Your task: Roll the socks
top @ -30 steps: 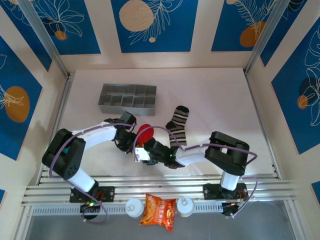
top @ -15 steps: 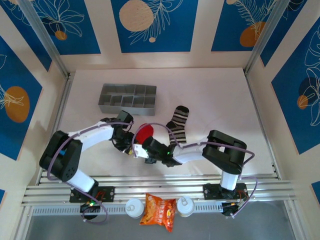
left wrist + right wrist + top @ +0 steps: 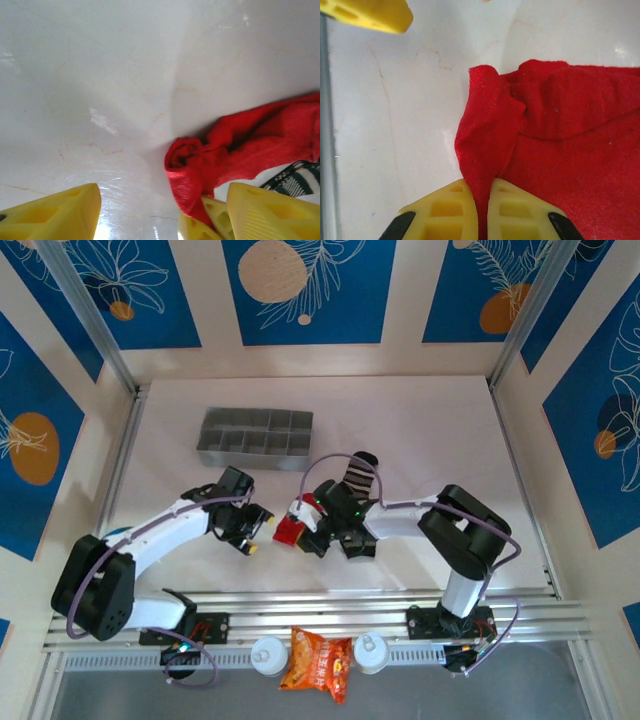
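The red sock lies bunched on the white table, between the two grippers. My right gripper is shut on a fold at the red sock's edge. It comes at the sock from the right. My left gripper stands open just left of the bundle. In its wrist view the red sock lies toward its right finger, and the right gripper's closed fingertips reach in between. The black striped sock lies flat behind the right arm, partly covered by it.
A grey divided tray stands at the back left. An orange snack packet lies off the table's front by the arm bases. Metal rails run along the near edge. The back right of the table is bare.
The right gripper has turned and closed on the red sock, which went from a flat round patch to a small bunch. The left gripper has opened and risen a little.
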`<action>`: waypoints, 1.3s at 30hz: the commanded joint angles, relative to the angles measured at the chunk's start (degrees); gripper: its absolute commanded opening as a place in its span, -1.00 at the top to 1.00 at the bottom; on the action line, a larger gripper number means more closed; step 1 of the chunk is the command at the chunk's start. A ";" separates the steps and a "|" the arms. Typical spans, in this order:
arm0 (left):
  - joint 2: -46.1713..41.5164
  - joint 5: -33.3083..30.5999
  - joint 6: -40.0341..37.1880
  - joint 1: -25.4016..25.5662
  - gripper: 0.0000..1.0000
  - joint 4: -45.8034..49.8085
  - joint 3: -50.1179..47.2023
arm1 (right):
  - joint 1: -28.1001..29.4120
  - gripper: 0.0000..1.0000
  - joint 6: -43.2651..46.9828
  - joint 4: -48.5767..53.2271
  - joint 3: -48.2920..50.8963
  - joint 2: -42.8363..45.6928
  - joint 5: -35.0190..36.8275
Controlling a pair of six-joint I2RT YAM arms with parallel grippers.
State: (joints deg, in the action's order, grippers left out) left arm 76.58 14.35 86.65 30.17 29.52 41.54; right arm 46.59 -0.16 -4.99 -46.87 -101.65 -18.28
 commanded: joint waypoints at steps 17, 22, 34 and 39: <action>14.76 -0.59 0.35 8.13 -0.08 -13.84 3.56 | -5.80 1.00 -6.91 0.42 0.25 -4.99 -16.36; 16.54 -1.38 0.82 9.62 0.06 -13.89 5.32 | -5.57 1.00 -6.13 0.97 0.25 -5.23 -14.91; 10.04 -3.51 5.77 11.64 -0.19 -11.27 4.79 | -5.85 1.00 -4.70 2.26 -0.89 -5.56 -14.52; 12.44 -2.67 5.72 11.72 -0.10 -10.31 4.58 | -6.16 1.00 -4.45 2.68 -1.39 -6.10 -15.38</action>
State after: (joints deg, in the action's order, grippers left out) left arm 87.48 10.37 91.35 41.30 19.46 46.76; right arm 40.77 -5.87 -4.82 -47.51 -106.21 -32.95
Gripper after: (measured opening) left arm 0.558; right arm 0.068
